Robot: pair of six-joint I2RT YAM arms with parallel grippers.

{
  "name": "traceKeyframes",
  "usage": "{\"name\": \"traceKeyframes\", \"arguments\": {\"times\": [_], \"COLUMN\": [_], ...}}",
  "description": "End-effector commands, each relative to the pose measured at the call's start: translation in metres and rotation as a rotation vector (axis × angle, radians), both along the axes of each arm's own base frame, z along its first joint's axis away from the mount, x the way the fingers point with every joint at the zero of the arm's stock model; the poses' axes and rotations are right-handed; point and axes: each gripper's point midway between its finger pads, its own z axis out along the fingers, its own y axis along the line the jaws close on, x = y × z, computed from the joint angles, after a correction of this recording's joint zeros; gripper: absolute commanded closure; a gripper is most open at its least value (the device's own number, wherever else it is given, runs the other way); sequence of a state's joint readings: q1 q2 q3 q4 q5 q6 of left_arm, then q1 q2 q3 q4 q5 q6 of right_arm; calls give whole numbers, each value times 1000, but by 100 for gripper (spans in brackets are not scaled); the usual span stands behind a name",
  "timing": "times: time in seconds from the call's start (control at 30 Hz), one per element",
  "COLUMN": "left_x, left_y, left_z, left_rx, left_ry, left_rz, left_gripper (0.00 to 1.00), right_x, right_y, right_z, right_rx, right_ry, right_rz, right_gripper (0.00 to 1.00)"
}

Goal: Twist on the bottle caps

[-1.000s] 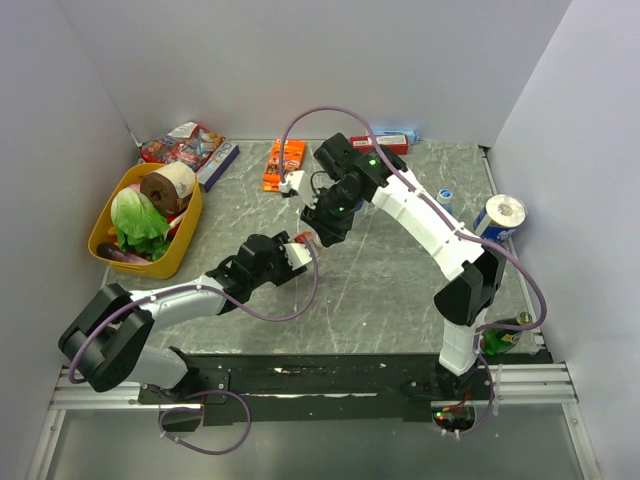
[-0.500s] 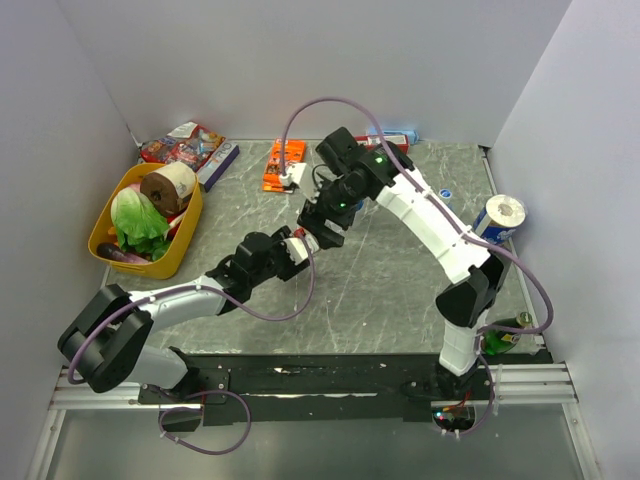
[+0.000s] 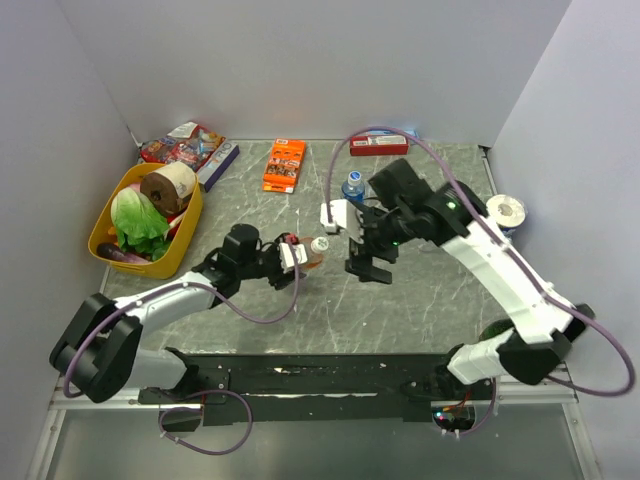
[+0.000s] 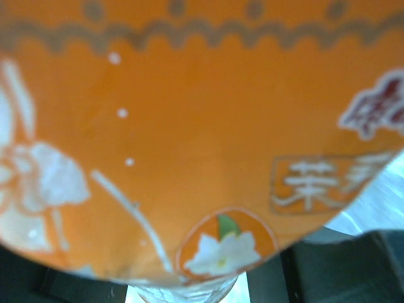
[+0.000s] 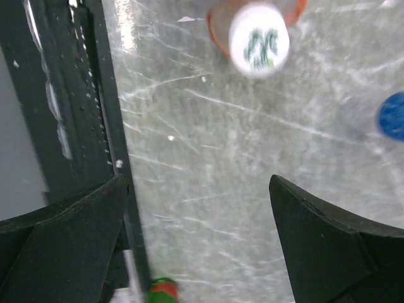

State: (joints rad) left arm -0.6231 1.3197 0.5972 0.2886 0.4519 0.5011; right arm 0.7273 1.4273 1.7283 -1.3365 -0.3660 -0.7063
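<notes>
So the orange bottle point(image 3: 314, 252) sits about mid-table with the whitish cap point(image 3: 320, 244) on its neck, and the left gripper point(image 3: 300, 254) is clamped round its body from 9 o'clock; the left wrist view is just orange label. I can't tell whether that cap is fully tight. The right gripper point(image 3: 366, 264) hangs at about 3 o'clock from the bottle, jaws spread wide with nothing in them. A blue-label bottle point(image 3: 352, 188) stands at 1 o'clock from the orange one and looks blue-topped. Its blue cap point(image 5: 392, 116) is on the bottle. The third bottle, a green one, is partly hidden by the right arm. Half a second ago the right gripper was right over the orange bottle's top; it has now backed off toward 3 o'clock.
</notes>
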Motion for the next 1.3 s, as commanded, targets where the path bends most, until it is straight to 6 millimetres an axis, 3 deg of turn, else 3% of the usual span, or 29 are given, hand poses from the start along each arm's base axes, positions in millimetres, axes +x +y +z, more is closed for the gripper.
{"name": "traceKeyframes", "arguments": {"times": [0.0, 0.03, 0.07, 0.17, 0.37, 0.77, 1.27], "left_x": [-44, -44, -55, -63, -57, -50, -41], "left_y": [-14, -16, -11, -10, -16, -16, -19], "left_z": [37, 43, 33, 32, 44, 50, 57], "left_rx": [-53, -48, -18, 16, 26, 56, 55], "left_ry": [-22, -31, 35, 53, 28, -15, -61], "left_rz": [-370, -396, -425, -498, -536, -544, -538], "left_gripper": [99, 99, 99, 99, 99, 99, 99], "right_x": [6, 3, 1, -10, -33, -43, -35], "right_y": [16, 17, 20, 37, 55, 68, 73], "right_z": [43, 51, 56, 71, 62, 57, 48], "right_rx": [168, 186, 208, 263, 247, 258, 209], "right_ry": [-283, -374, -418, -549, -598, -519, -475], "right_rz": [239, 333, 374, 524, 716, 803, 824], "right_gripper": [4, 6, 13, 23, 32, 40, 49]}}
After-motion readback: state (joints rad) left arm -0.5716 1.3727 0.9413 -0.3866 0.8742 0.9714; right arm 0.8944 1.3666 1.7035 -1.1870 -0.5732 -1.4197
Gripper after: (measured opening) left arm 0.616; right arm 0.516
